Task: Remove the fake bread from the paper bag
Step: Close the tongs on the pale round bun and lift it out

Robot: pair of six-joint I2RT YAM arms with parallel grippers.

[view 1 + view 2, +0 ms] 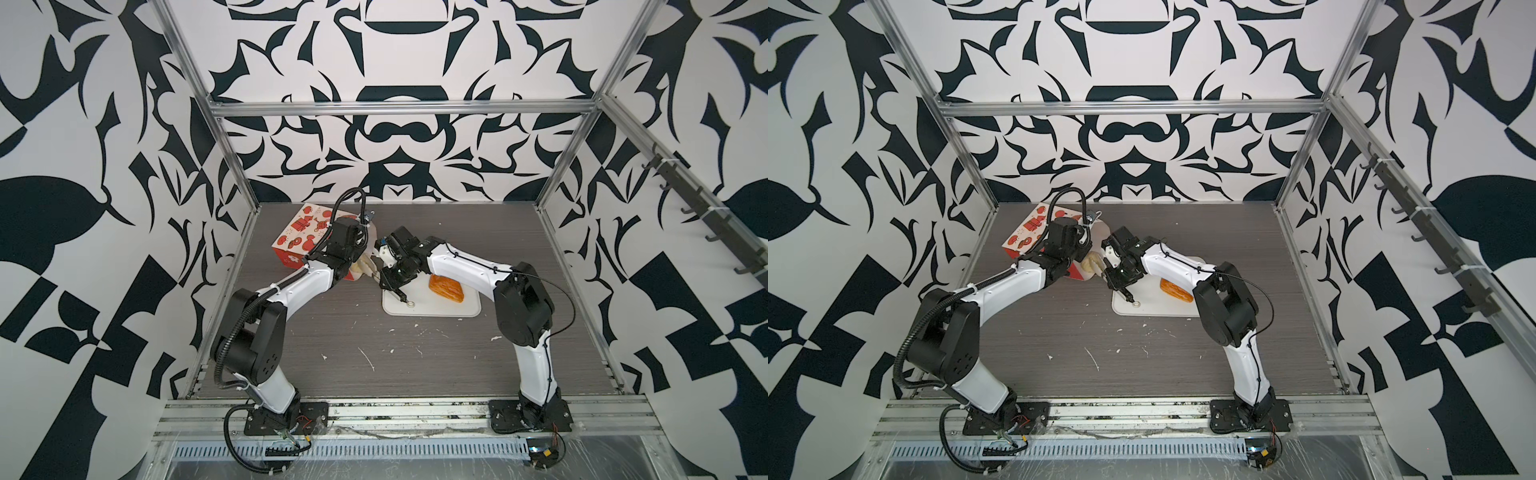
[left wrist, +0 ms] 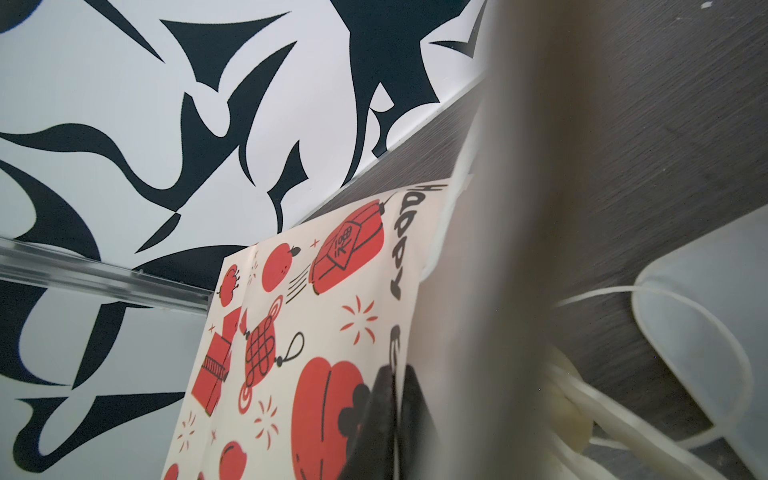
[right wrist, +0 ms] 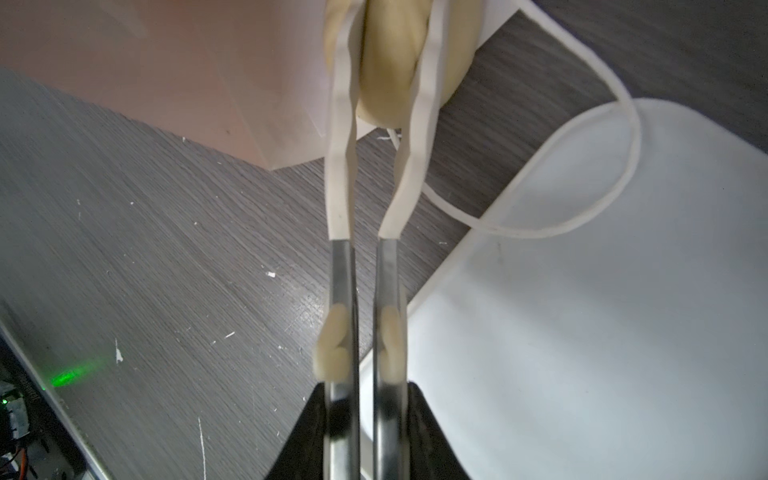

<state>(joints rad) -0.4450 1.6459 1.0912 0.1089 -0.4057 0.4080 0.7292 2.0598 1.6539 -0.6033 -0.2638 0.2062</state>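
The paper bag (image 1: 305,237) (image 1: 1034,226) lies on its side at the back left, its mouth towards the middle. My left gripper (image 2: 397,415) is shut on the bag's upper rim (image 2: 332,311). My right gripper (image 3: 365,399) (image 1: 388,280) is shut on a pair of metal tongs (image 3: 343,291). Their white tips (image 3: 340,124) sit on either side of a pale cream bun (image 3: 390,62) (image 1: 365,266) (image 1: 1092,264) of fake bread at the bag's mouth (image 3: 187,83). An orange-brown loaf (image 1: 446,289) (image 1: 1177,289) lies on the white tray (image 1: 432,309).
The white tray (image 3: 582,332) (image 1: 1154,309) lies just right of the bag's mouth, under my right arm. A white cord handle (image 3: 623,124) loops onto the tray's corner. Metal frame posts (image 1: 232,166) bound the grey table; white flecks (image 1: 368,359) dot its front half.
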